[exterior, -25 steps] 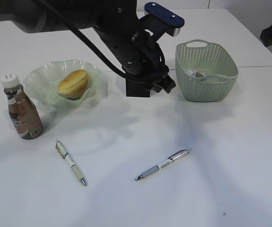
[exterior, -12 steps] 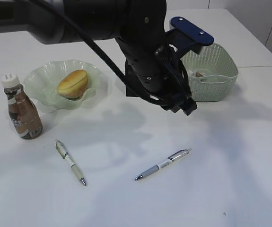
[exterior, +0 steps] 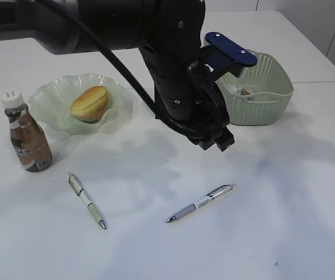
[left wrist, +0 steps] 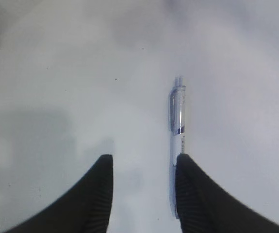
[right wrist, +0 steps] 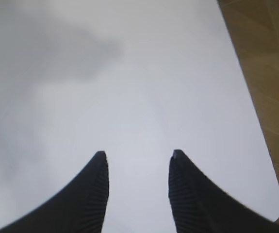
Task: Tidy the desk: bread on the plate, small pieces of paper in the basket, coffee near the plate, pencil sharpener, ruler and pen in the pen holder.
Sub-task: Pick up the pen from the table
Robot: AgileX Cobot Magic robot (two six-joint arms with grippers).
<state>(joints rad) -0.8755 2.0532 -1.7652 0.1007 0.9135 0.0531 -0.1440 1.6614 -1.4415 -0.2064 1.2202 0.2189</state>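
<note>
Nearest the camera, on the white table (exterior: 284,221), two pens are seen lying flat and well apart: a grey-barrelled pen (exterior: 201,202) toward the middle, set at a slant, and a white pen with a greenish clip (exterior: 87,199) to its left. Behind the white pen, at the left edge, the brown coffee bottle (exterior: 27,137) is stood upright with its white cap on, just beside the pale green ruffled plate (exterior: 50,99). The golden bread roll (exterior: 89,102) is held in that plate. Above the middle of the table, a large black arm is stretched in from the upper left, and its left gripper (exterior: 217,140) is hung in the air above the table, beyond the grey pen and in front of the basket. From the left wrist view, the left gripper (left wrist: 144,187) is shown with its jaws parted and nothing between them; the grey pen is seen on the table just beside the right-hand fingertip. The right gripper (right wrist: 137,187) is shown only in its own wrist view, likewise parted and empty, over bare table near an edge with brown floor beyond. Farthest back on the right, the sage-green basket (exterior: 266,93) is set on the table, with small scraps inside; what they are cannot be told.
</note>
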